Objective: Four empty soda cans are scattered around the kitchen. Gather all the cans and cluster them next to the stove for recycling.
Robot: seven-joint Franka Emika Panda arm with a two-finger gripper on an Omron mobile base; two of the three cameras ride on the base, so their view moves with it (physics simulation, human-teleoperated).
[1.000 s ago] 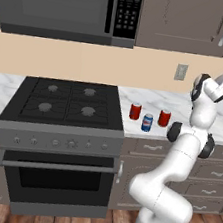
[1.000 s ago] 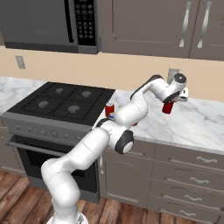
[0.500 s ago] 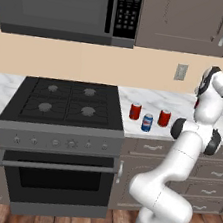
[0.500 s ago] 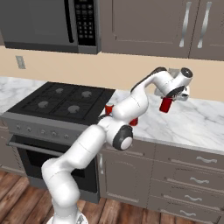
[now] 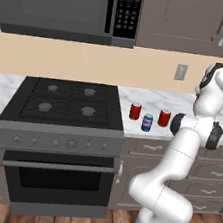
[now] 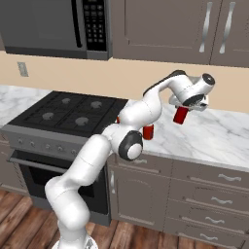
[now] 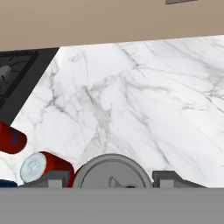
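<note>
My gripper (image 6: 186,107) hangs above the marble counter (image 6: 219,136) to the right of the stove (image 6: 68,109) and is shut on a red soda can (image 6: 181,116), which dangles below the hand. Looking down from the hand, that can's silvery top (image 7: 111,171) sits between the fingertips (image 7: 168,177). On the counter just right of the stove (image 5: 67,102) stand a red can (image 5: 135,111), a blue can (image 5: 147,122) and another red can (image 5: 164,118). The hand view has two of these red cans (image 7: 43,166) (image 7: 11,139) at its lower left, beside the stove's corner (image 7: 13,78).
A dark microwave (image 5: 68,6) hangs over the stove, with brown wall cabinets (image 6: 194,29) to its right. Drawers (image 6: 214,180) run under the counter. A wall outlet (image 5: 180,71) sits above the cans. Bare marble (image 7: 144,100) stretches right of the can cluster.
The arm's wrist has risen and turned a little. The held red can has drifted slightly toward the stove, still in the air. The three cans on the counter have not moved.
</note>
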